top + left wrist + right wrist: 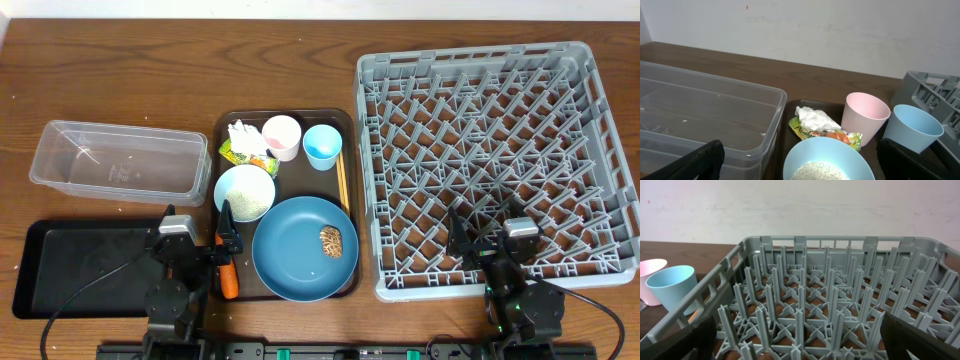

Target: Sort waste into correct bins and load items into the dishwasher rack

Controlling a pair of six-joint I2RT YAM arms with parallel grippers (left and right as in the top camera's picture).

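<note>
Left gripper (226,240) is held over the front-left edge of the brown serving tray (347,125), with the arm folded back toward the near table (150,60) edge. Its black fingers (700,162) are seen at both bottom corners of the left wrist view: jaws spread wide, nothing gripped. The orange carrot (229,282) lies along that same tray edge directly beneath; contact cannot be confirmed.

Right gripper (462,240) is posed the same way, right of the serving tray, over the front-centre part of the grey dishwasher rack (490,150). Its fingers (922,340) are set far apart, nothing between them, pegs below.

Layout on the serving tray:
- blue plate (295,250) at front right, brown food lump (331,240) on it
- light-blue bowl (244,192) at centre-left, just beside the plate, rice (815,171) inside
- pink cup (282,135) and light-blue cup (323,146) side by side at the back
- yellow-green wrapper (240,150) with white tissue (243,133) in the back-left corner, against the pink cup
- chopsticks (342,180) laid along the right edge

Clearances: only a narrow gap is left between the serving tray and the rack. The clear tub (115,160) is placed left of the tray toward the back, close to it. The black tray (80,265) is placed left toward the front, its right end overlapped by the left arm. Bare wood is visible behind the serving tray.
</note>
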